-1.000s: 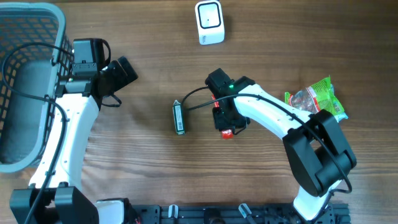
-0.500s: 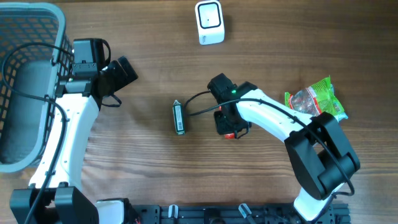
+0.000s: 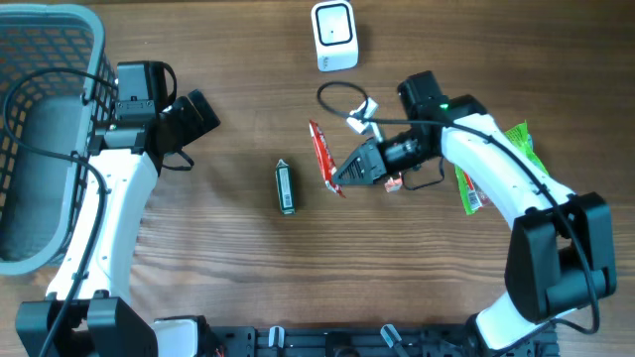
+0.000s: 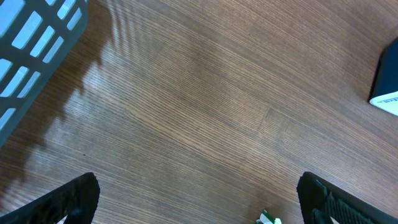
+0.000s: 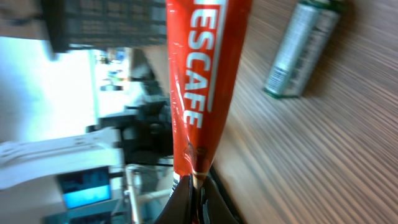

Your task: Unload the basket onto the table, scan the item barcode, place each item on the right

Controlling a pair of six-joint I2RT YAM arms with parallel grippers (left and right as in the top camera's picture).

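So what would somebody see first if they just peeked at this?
Probably the bright red sachet, pinched at its lower end by the right gripper and held up over the middle of the table. After that, the white scanner at the top of the overhead view and the big grey basket on the left.

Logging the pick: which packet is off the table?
The red Nescafe stick, pinched by the right fingers; the green stick and the green snack bag lie on the table.
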